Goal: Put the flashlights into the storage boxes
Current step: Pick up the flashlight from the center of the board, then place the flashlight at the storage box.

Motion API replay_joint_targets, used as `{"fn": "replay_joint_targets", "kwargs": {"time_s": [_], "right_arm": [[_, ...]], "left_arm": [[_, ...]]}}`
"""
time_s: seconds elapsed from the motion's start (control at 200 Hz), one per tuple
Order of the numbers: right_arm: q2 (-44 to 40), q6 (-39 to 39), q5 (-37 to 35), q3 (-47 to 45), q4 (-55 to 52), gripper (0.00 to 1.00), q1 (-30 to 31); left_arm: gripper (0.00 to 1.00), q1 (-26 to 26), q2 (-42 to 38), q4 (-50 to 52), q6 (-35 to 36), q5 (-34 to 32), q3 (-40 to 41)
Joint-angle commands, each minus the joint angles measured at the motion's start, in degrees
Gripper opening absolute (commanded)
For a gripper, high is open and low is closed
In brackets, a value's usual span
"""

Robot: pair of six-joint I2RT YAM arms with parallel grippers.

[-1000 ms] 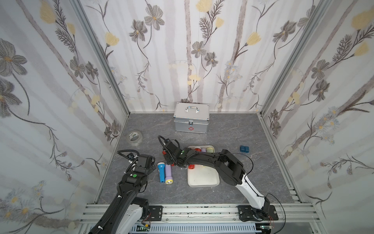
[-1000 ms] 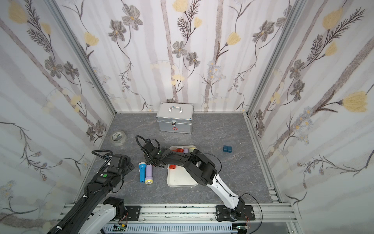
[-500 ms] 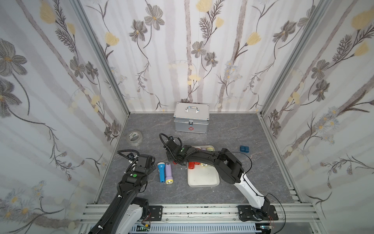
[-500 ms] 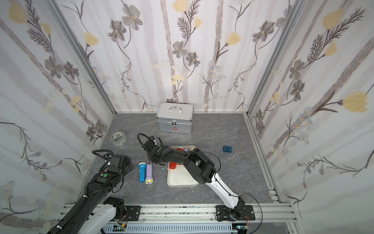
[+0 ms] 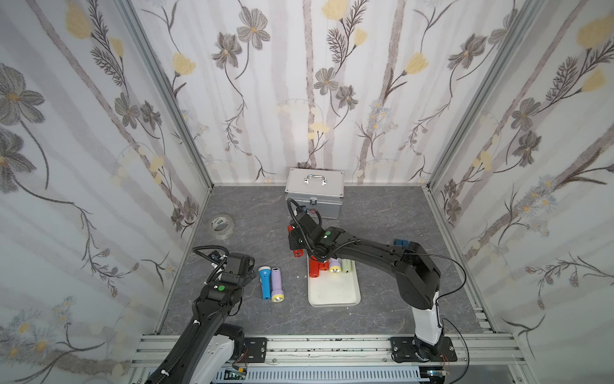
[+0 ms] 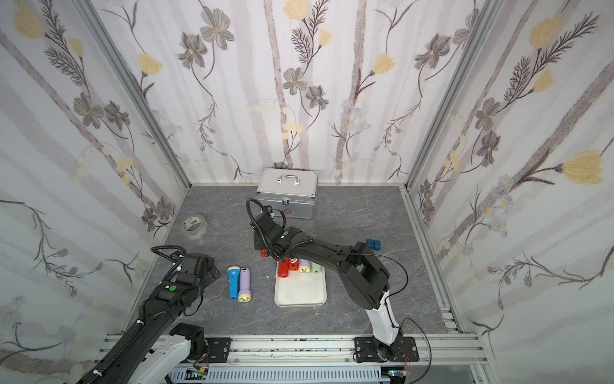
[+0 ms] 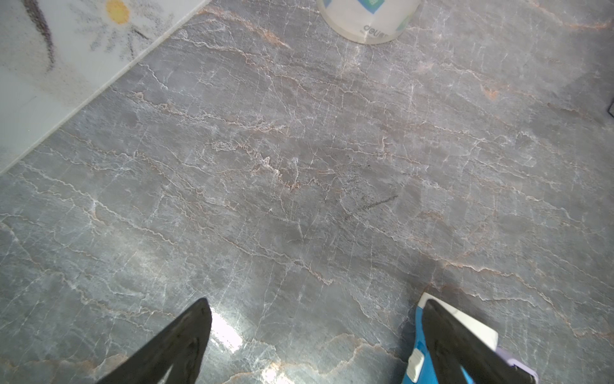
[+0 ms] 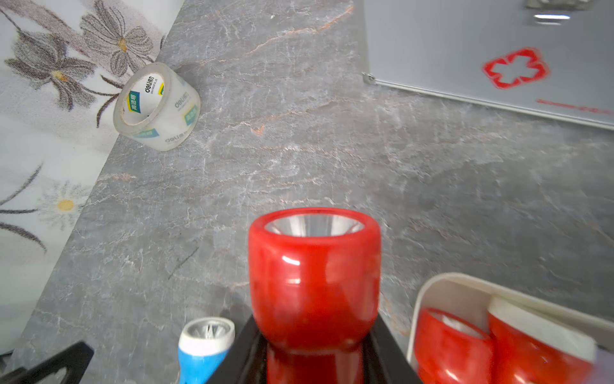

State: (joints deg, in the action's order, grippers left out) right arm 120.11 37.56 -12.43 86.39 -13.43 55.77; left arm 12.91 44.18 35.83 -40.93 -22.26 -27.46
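My right gripper point(image 8: 314, 360) is shut on a red flashlight point(image 8: 314, 282), whose head sticks out past the fingers. In both top views this gripper point(image 5: 295, 244) point(image 6: 263, 247) hangs just left of the far end of the white storage box point(image 5: 334, 294) point(image 6: 300, 294). The box holds two red flashlights point(image 5: 314, 268), a lilac one point(image 5: 335, 266) and a pale green one point(image 5: 346, 265). A blue flashlight point(image 5: 264, 281) and a lilac flashlight point(image 5: 276, 284) lie side by side on the table. My left gripper point(image 7: 315, 302) stands open beside the blue flashlight point(image 7: 418, 359), holding nothing.
A silver metal case point(image 5: 315, 192) with a red cross stands at the back. A roll of clear tape point(image 5: 222, 226) lies near the left wall. Two dark blue blocks point(image 5: 400, 242) sit behind my right arm. Patterned walls enclose three sides.
My right gripper has closed on the red flashlight and shifted a little to the right with it. The left arm has not moved.
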Motion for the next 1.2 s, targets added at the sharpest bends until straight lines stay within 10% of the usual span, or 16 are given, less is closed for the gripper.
{"fn": "replay_joint_targets", "kwargs": {"time_s": [0.0,0.495,1.194], "right_arm": [[-6.3,4.5,-0.9,-8.4,6.1,0.38,-0.2],[-20.0,21.0,-2.8,-35.9,14.3,0.38,6.1],[-19.5,24.7,-3.9,-39.1,15.5,0.41,9.3]], "left_arm": [[1.0,-0.1,-0.1,-0.8,0.0,-0.3,0.1],[1.0,0.0,0.7,-0.9,0.2,-0.1,-0.1],[1.0,0.0,1.1,-1.0,0.1,-0.1,-0.1]]}}
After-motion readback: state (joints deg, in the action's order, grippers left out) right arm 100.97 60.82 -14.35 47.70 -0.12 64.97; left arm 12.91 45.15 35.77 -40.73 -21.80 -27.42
